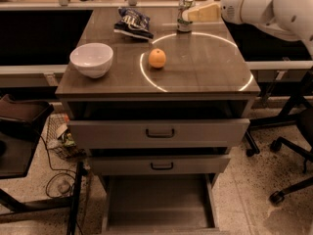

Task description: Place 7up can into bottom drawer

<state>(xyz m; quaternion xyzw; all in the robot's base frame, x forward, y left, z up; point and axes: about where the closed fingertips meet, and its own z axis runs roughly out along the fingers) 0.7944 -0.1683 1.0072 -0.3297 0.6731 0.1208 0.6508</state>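
Standing upright, long axis vertical w/ silver top up, the 7up can [184,16] sits at the back edge of the cabinet top [205,70], right of centre. Gripper [190,14] reaches in from the right at can height, tip touching or just beside it; whether it grips the can, can't tell. Chip bag [133,22] lies to the left, orange [157,58] nearer front, white bowl [91,58] far left. Bottom drawer [159,199] is pulled out below.

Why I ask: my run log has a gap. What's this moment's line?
pincer: at soda can, rear of cabinet top | soda can: upright on top | bottom drawer: pulled open
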